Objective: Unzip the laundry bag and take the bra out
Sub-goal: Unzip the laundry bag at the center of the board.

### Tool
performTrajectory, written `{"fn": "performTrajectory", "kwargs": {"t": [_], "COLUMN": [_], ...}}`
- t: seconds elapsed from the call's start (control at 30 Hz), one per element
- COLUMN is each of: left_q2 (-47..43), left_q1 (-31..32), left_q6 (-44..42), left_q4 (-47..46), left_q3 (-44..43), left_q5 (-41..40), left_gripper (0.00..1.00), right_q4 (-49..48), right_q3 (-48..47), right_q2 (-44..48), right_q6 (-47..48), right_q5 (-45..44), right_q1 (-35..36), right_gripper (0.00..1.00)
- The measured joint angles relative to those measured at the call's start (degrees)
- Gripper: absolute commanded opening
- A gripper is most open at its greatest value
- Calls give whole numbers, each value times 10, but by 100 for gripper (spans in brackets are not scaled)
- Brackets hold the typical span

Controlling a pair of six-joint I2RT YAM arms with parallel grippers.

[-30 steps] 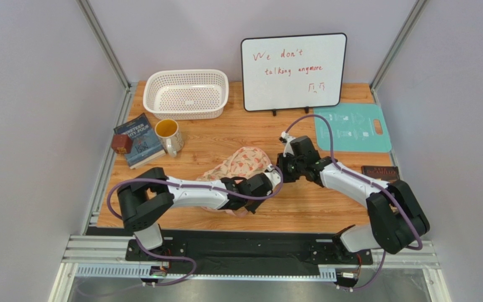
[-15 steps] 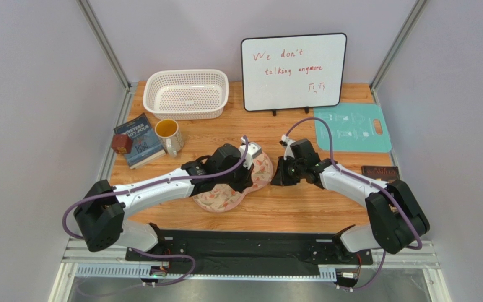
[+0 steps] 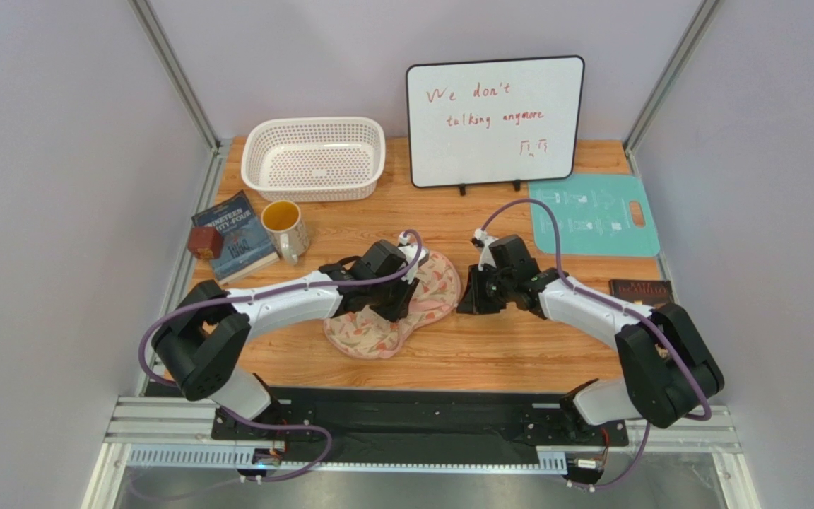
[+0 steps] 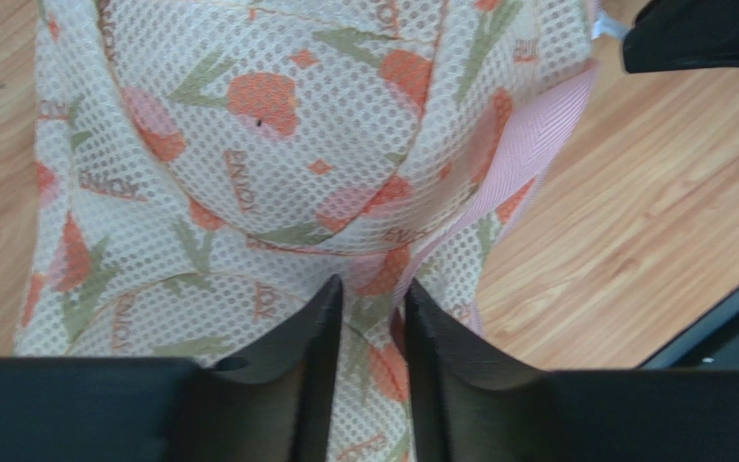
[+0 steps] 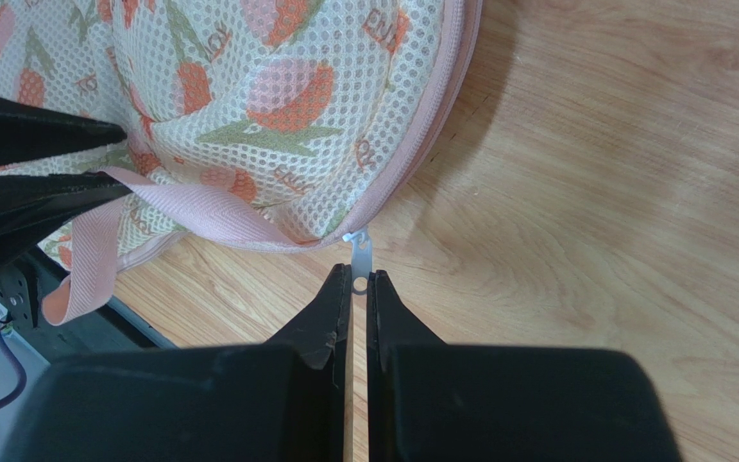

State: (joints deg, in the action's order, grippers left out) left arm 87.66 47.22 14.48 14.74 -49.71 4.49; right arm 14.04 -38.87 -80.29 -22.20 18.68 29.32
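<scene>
Laundry bag (image 3: 385, 323) lies mid-desk (image 3: 507, 350) toward the near edge, left gripper (image 4: 371, 286) down on its mesh, jaws a little apart astride the pink strap (image 5: 200, 212), right gripper (image 5: 359, 279) pinched tight on the zipper pull (image 5: 360, 252) at the bag's right rim.

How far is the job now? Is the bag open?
Nothing is finished: the zip on the bag looks closed, and no bra shows. In hand: the right fingers pinch the pull; the left fingers stand open over the bag. To do: unzip, remove the bra.
</scene>
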Motion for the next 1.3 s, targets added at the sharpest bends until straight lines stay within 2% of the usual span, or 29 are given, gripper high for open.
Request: {"fn": "performTrajectory", "kwargs": {"t": [0.03, 0.07, 0.23, 0.37, 0.5, 0.6, 0.73, 0.87, 0.9, 0.97, 1.0, 1.07, 1.1, 1.3], "left_q2": [2, 4, 3, -30, -61, -30, 40, 52, 52, 52, 55, 67, 75, 115], "left_q1": [0, 0, 0, 0, 0, 0, 0, 0, 0, -1, -1, 0, 0, -1], "left_q6": [-4, -5, -14, -33, -59, -71, -73, -69, -69, -67, -68, -64, -62, -44], "left_q4": [3, 8, 32, 39, 37, 32, 19, 6, 0, -9, -11, -16, -19, -55], "left_q3": [0, -2, -24, -27, -34, -50, -43, -24, -24, -25, -29, -38, -43, -60], "left_q5": [-6, -16, -55, -67, -68, -65, -42, -16, -14, -11, -6, 6, 10, 29], "left_gripper": [85, 89, 92, 93, 76, 60, 55, 48, 39, 29, 19, 10, 0, 0], "right_q4": [0, 0, 1, 2, 3, 4, 7, 9, 10, 12, 13, 14, 13, 12], "right_q3": [0, 0, 0, -1, -2, -3, -10, -13, -13, -14, -14, -14, -14, -14], "right_q2": [0, 0, -2, -2, -2, -3, -7, -16, -18, -21, -22, -23, -24, -29], "right_q6": [0, 0, 0, 5, 9, 11, 12, 13, 14, 15, 15, 15, 15, 14], "right_q5": [0, 0, 0, 0, 0, 0, 2, 3, 3, 3, 3, 3, 3, 1], "right_q1": [0, 0, 0, 0, 0, 0, 0, 0, 0, 0, 0, 0, 0, 0], "right_gripper": [0, 0, 0, 0, 0, 0, 0, 0, 0, 0, 0, 0, 0, 0]}}
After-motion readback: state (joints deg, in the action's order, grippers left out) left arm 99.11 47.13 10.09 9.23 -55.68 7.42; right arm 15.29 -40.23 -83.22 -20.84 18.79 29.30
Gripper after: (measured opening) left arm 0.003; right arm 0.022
